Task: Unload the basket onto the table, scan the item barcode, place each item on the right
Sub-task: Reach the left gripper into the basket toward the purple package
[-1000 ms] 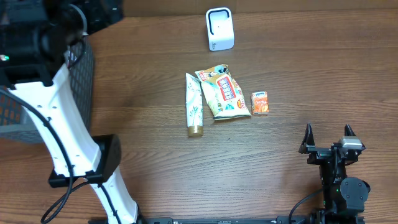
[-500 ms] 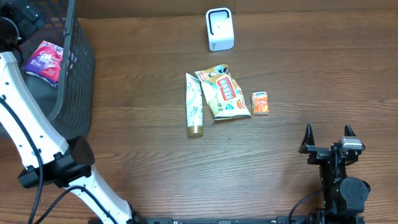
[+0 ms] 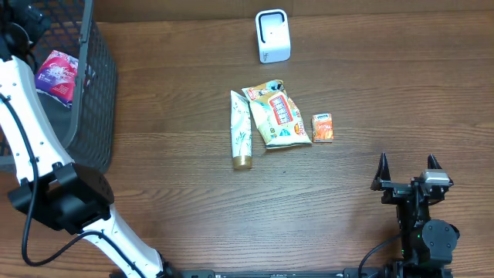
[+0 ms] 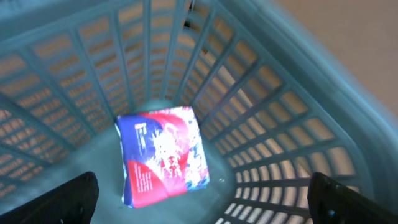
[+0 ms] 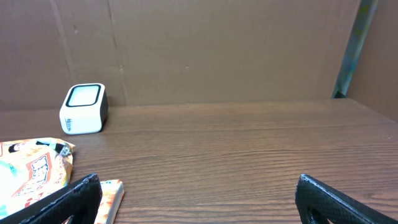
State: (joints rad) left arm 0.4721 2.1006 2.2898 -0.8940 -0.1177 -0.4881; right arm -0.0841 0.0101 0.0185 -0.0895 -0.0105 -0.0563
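While hanging over the dark grey plastic mesh basket (image 3: 96, 93) at ten o'clock on the brown wooden table (image 3: 177, 201), grips nothing: left gripper (image 4: 202, 202) with black fingers spread wide. Below it, flat on the basket floor and apart from both fingertips, a red, blue and white glossy packet (image 4: 163, 163), slightly askew.

Near the table's centre, a row of three. At nine o'clock in the row, a white-and-green squeeze tube with a gold cap (image 3: 241, 130), cap pointing to six. In the middle, a cream and orange printed snack bag (image 3: 279, 114), its upper corner touching or overlapping the tube's flat end. At three o'clock, a small orange carton (image 3: 323, 127), just beside the bag; touching or not, hard to tell.

At twelve o'clock from the bag, well apart, a white rounded cube scanner with a dark-rimmed window (image 3: 272, 36), upright near the far edge.

At five o'clock on the table, well apart from every item, right gripper (image 3: 407, 166), black fingers pointing to twelve, likewise spread wide and empty. From its wrist camera, scanner at ten o'clock, bag corner and carton edge at eight.
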